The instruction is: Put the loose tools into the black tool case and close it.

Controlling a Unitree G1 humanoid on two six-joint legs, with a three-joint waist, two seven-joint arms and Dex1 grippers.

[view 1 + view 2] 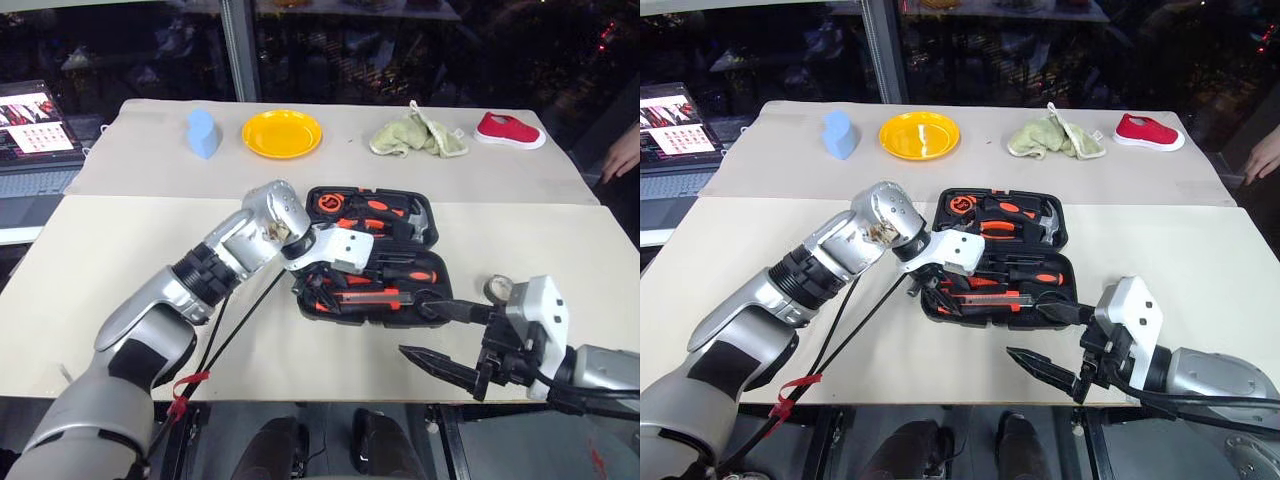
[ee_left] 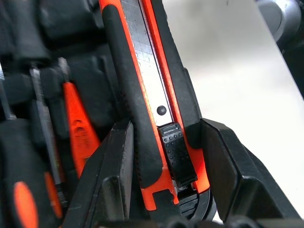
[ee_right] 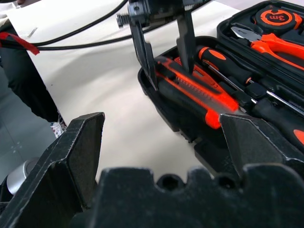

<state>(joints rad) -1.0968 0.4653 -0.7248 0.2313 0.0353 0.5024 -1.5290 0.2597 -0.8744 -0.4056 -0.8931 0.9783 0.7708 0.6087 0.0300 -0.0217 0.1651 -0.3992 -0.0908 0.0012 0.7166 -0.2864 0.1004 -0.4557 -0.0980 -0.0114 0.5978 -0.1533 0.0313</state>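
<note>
Orange-and-black plastic utility knife (image 2: 156, 95): rigid, light, slick-sided. Gripped near one end by left end effector (image 3: 164, 64), over black moulded case (image 1: 425, 305). Right end effector (image 1: 440, 340) released, empty.

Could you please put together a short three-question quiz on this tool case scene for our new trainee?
1. True or false: the tool case lies open on the table.
2. What sits between the left gripper's fingers? A) utility knife B) hammer C) yellow plate
3. Fill in: the right gripper has its jaws ____ and holds nothing.

Key:
1. True.
2. A: the fingers straddle the utility knife, which lies in the front half of the case.
3. Open; it hovers near the table's front edge, beside the roll of tape.
</note>
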